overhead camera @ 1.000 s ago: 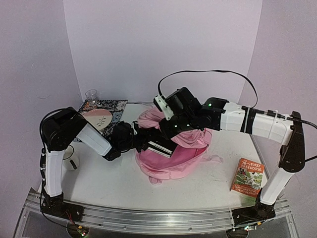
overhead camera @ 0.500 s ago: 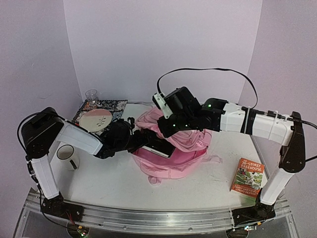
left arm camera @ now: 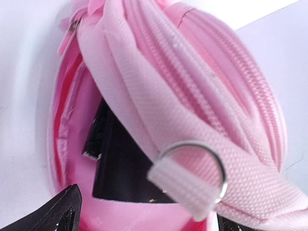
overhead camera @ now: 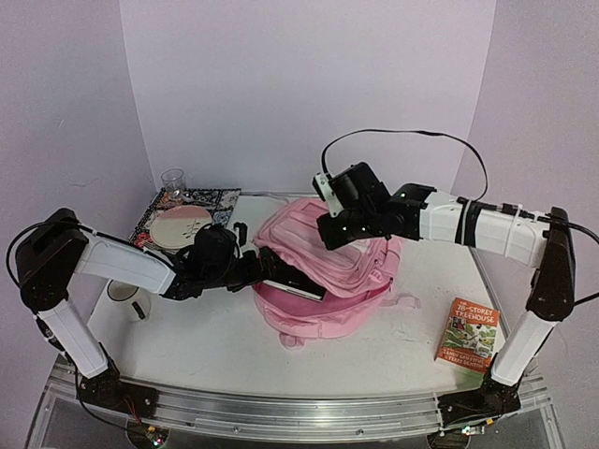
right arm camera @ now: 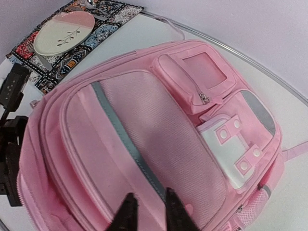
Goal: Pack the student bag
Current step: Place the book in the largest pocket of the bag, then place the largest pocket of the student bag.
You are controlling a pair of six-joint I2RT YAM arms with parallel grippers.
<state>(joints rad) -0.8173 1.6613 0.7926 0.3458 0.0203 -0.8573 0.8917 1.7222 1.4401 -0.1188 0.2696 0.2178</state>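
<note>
The student bag (overhead camera: 342, 281), a large pale-pink backpack, lies in the middle of the table with its front pockets (right arm camera: 202, 77) facing up. A black book (overhead camera: 295, 282) pokes out of its left opening and shows dark inside the bag's mouth (left arm camera: 120, 168), under a zip ring with a pink tab (left arm camera: 185, 185). My left gripper (overhead camera: 255, 269) sits just left of that opening, open wide and holding nothing (left arm camera: 147, 222). My right gripper (overhead camera: 326, 236) hovers over the top of the bag. Its jaws are slightly apart above the fabric and empty (right arm camera: 151, 211).
A paperback book (overhead camera: 468, 335) lies at the front right. At the back left are a plate (overhead camera: 181, 225) on a patterned mat (overhead camera: 213, 199) and a clear glass (overhead camera: 173, 179). A white mug (overhead camera: 125, 294) stands by the left arm.
My left gripper opened and drew back left, leaving the black book in the bag. My right gripper let go of the bag's flap, which dropped over the opening.
</note>
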